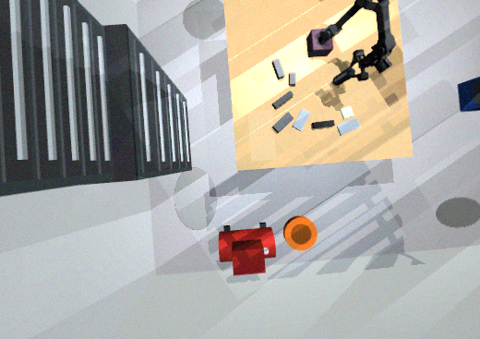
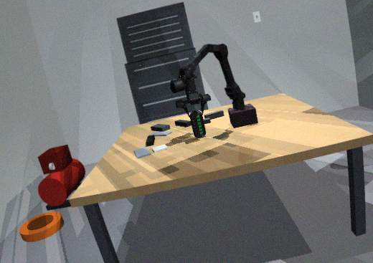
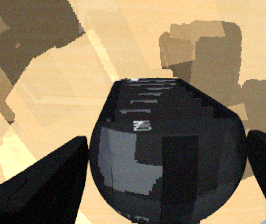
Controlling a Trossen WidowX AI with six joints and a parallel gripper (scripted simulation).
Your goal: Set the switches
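The dark grey controller unit (image 1: 342, 77) (image 2: 198, 125) (image 3: 179, 170) is off the bench, held steeply tilted. In the exterior view its switch face shows, with a column of green ends. In the wrist view its rounded end faces the camera, and its switch face is seen very edge-on with small light marks and no readable settings. My gripper (image 2: 196, 115) (image 3: 169, 143) is shut on the unit, one finger on each side, and the fingers stand wide. The label on the underside is not visible in any view.
The bench (image 1: 258, 39) (image 2: 287, 130) carries a purple arm base block (image 1: 319, 48) (image 2: 244, 117). Away from the arm lie a white block (image 1: 347, 113) (image 2: 160, 148), light blue plates (image 1: 348, 127) (image 2: 142, 152) (image 1: 301, 120), a black bar (image 1: 323, 125) (image 2: 150, 140) and several grey modules.
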